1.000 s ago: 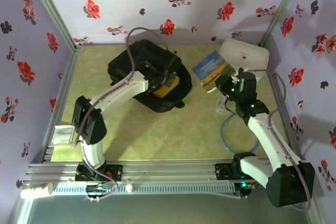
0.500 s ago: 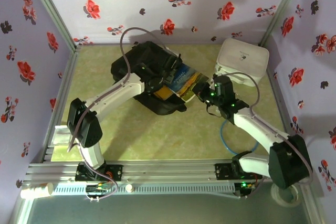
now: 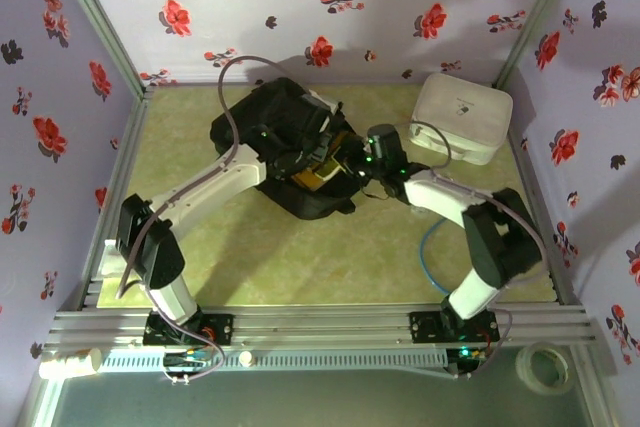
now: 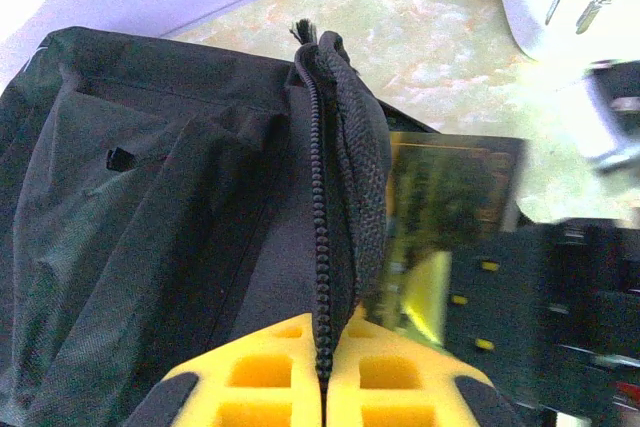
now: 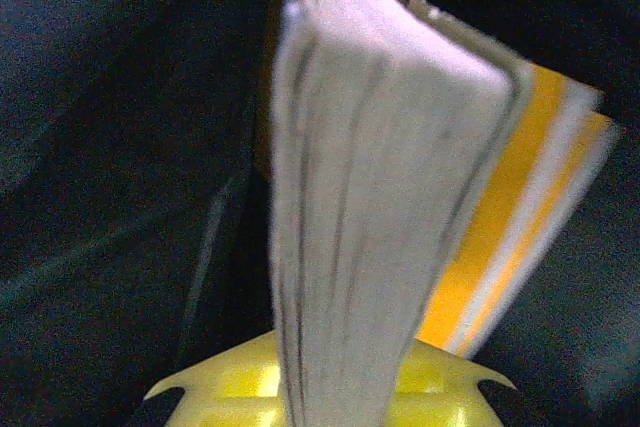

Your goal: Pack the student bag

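Student bag [image 3: 270, 132]: one black soft backpack, lying on the far middle of the table, a little left of centre, with its mouth turned toward the right arm.
Bag contents: a book [image 5: 370, 197] sits in the dark opening, page edges facing the right wrist camera. Just beside it is a yellow-and-white striped thing [image 5: 515, 237]; what it is cannot be told.
White case [image 3: 462, 117]: a rounded zip case in the far right corner, clear of the bag. Two metal zip pulls [image 4: 575, 2] hang at its edge, and its inside is hidden.
Left gripper [image 4: 322, 372]: the yellow fingers are pressed together on the bag's zipper edge [image 4: 320, 177], which stands up from the flap.
Right gripper [image 5: 330, 392]: it pinches the near end of the book and reaches into the bag's mouth.
Surface: the table [image 3: 300, 257] is pale green with a marbled look. A blue cable [image 3: 432, 252] loops on it beside the right arm.
Room: lilac walls [image 3: 330, 7] printed with red and black flowers rise on three sides.
Near rail: a tape roll [image 3: 542, 367] lies at the right end.
Count: one bag, one white case, one book, one striped thing, one cable, one tape roll, two grippers.
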Controlling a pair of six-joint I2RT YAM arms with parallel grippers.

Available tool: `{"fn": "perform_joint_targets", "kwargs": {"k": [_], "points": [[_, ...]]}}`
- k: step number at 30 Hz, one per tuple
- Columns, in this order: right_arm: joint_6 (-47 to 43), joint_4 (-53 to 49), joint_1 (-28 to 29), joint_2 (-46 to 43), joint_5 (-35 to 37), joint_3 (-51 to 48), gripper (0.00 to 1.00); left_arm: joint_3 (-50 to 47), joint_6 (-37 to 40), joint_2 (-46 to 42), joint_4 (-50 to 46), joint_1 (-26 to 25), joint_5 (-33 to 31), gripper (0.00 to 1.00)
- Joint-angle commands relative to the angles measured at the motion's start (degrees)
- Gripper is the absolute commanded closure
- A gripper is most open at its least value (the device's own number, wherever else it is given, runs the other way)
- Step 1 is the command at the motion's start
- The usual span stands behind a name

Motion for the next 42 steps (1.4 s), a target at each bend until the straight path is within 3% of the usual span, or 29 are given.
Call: {"fn": "perform_joint_targets", "kwargs": {"k": [1,8,14,18,23,26,30,34,36,42], "points": [[1.71,4.56,0.9,5.76,-1.05,3.66,0.93,0.21,-1.74,-4.21,5.87,0.02,1.51,1.0],[4.09,8.46,0.98,11.7,-0.18,6.09,0.9,-0.84,-2.98,-5.38,6.03,1.11,3.08,1.0],[3.93,7.95,0.98,11.67,-1.68,5.47,0.78,-1.48,-4.09,-5.4,6.66,1.73,4.39,1.0],[2.52,8.38,0.4,7.34,-1.73,2.71,0.64,-1.86,-4.67,-5.38,6.71,2.34,6.13,0.99],[-1.07,3.86,-2.24,-4.62,4.84,-5.08,0.48,-3.1,-5.75,-4.88,6.76,3.49,12.08,0.94],[-3.2,-2.71,-4.75,-12.33,9.99,-8.99,0.39,-3.87,-5.67,-3.4,6.43,3.67,17.29,0.83],[-8.42,-12.01,-7.45,-21.62,17.33,-11.05,0.33,-3.55,-7.53,-1.24,4.07,3.76,18.92,0.45],[-14.97,-20.21,-8.41,-25.87,22.42,-8.68,0.29,-5.07,-11.26,-2.63,4.03,5.7,18.71,0.25],[-17.29,-22.07,-8.47,-26.87,23.37,-7.49,0.27,-7.76,-14.63,-4.6,4.8,7.85,18.57,0.2],[-18.93,-22.75,-7.83,-26.5,22.15,-5.94,0.24,-23.31,-28.04,-12.09,9.37,17.51,19.6,0.18]]}}
